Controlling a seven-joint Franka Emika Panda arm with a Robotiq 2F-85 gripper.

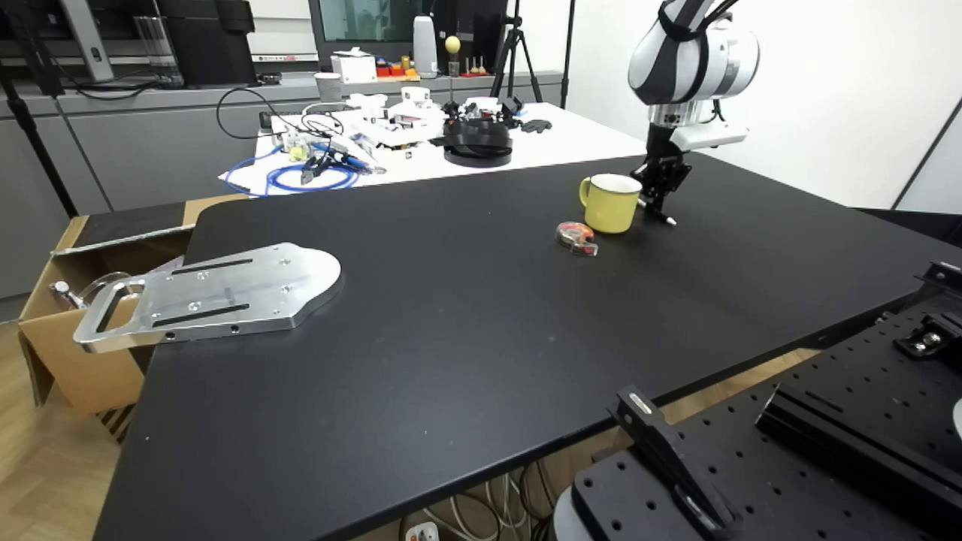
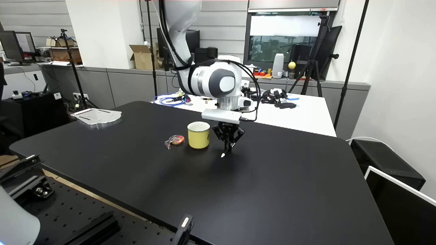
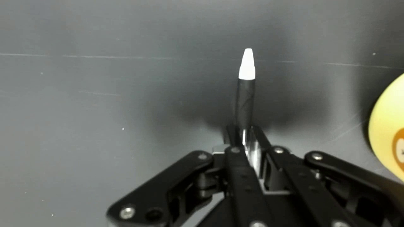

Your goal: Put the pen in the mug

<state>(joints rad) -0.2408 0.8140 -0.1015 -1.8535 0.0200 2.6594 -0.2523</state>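
Note:
The pale-yellow mug [image 1: 610,204] stands upright on the black table in both exterior views [image 2: 198,137]. In the wrist view only part of its side [image 3: 386,126] shows at the right edge. The dark pen with a white tip [image 3: 245,94] runs up from between my fingers in the wrist view. Its white tip also shows in both exterior views [image 1: 670,221] [image 2: 223,155]. My gripper [image 3: 243,134] points down beside the mug, low over the table, with its fingers closed around the pen's middle. The pen is at or near the tabletop; I cannot tell if it is lifted.
A small clear-and-red tape dispenser [image 1: 577,237] lies close to the mug, on the side away from my gripper. A silver metal plate with a handle [image 1: 225,289] lies at a far table edge. A cluttered white table [image 2: 299,110] stands behind.

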